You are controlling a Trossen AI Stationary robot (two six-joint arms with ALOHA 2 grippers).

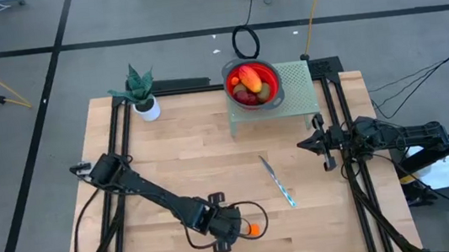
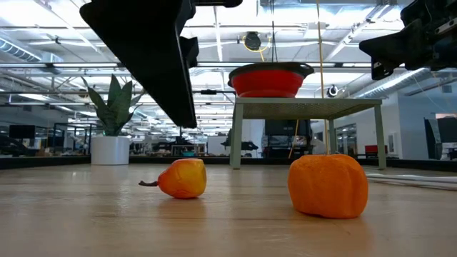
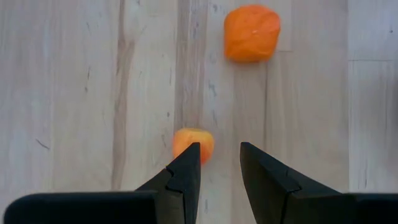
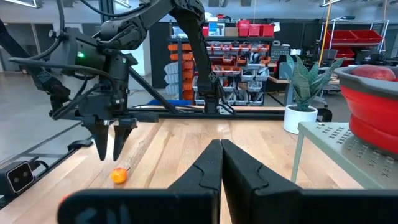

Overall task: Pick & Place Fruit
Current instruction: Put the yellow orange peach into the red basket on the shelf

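Observation:
Two orange fruits lie on the wooden table near its front edge. The smaller one [image 3: 191, 140], with a short stem [image 2: 148, 183], sits just beyond one fingertip of my left gripper [image 3: 220, 155]. The larger, lumpy one [image 3: 252, 33] [image 2: 328, 184] lies farther off. My left gripper [image 4: 111, 154] points steeply down, hangs a little above the table and stands open with nothing between its fingers. More fruit [image 1: 247, 85] fills the red bowl [image 1: 274, 74] on the green stand. My right gripper [image 4: 221, 149] waits shut at the table's right side [image 1: 301, 144].
A slim knife [image 1: 278, 182] lies on the table right of centre. The green stand [image 1: 297, 92] with the bowl is at the far edge. A potted plant [image 1: 143, 93] stands at the far left. Bare wood spreads across the table's middle.

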